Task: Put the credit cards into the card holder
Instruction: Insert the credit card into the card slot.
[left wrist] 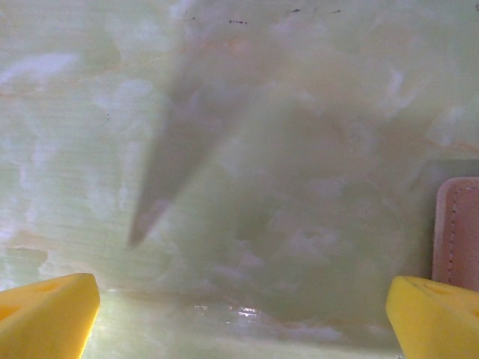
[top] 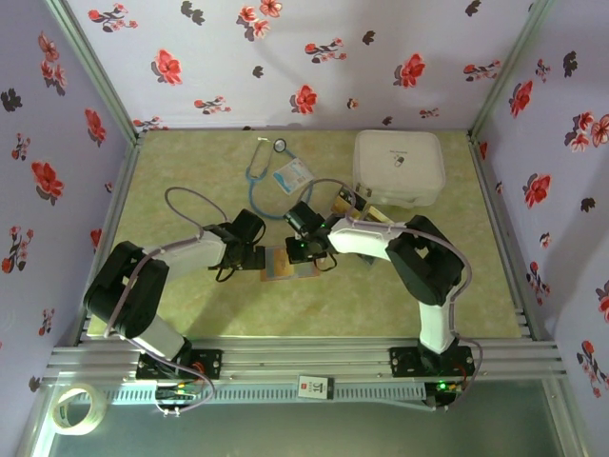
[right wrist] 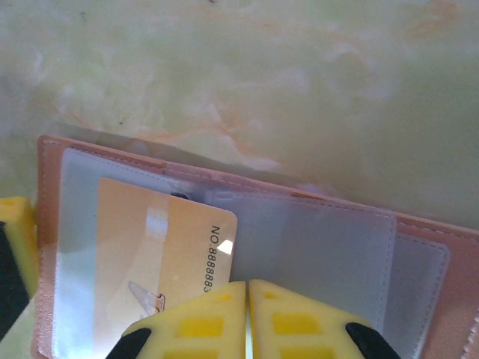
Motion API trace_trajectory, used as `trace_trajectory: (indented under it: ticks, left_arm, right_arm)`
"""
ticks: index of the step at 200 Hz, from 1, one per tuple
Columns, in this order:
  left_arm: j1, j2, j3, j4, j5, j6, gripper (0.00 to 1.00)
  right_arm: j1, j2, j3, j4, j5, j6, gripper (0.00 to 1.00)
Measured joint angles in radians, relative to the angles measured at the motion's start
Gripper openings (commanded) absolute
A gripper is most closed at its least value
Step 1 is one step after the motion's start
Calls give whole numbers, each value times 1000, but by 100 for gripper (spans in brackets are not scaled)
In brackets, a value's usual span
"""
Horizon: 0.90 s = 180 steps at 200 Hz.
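card holder cut off at right edge; credit card number half hidden behind right fingers

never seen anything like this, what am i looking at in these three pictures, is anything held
Two robot arms are bolted to a table. The wide picture looks down from above; the other two come from a camera on each wrist. On the table lie a stethoscope, a badge card, a white case, spare credit cards and an open card holder. The left gripper stands wide open and empty beside the holder. The right gripper is shut, its tips at the edge of a credit card in the holder's clear pocket.
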<state>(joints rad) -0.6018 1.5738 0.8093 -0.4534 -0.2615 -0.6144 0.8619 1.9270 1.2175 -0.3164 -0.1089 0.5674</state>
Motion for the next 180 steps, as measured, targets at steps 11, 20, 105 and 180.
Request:
trace_trajectory:
  ticks: [11, 20, 105, 180]
  left_arm:
    - [0, 0, 0, 0, 0, 0, 100]
    - [0, 0, 0, 0, 0, 0, 100]
    - [-3, -2, 0, 4, 0, 6, 100]
    - [0, -49, 0, -11, -14, 19, 100]
  right_arm:
    - [5, 3, 9, 0, -2, 0, 9]
    - [9, 5, 16, -1, -3, 0, 9]
    - [35, 38, 55, -6, -28, 0, 10]
    - [35, -49, -11, -13, -17, 0, 9]
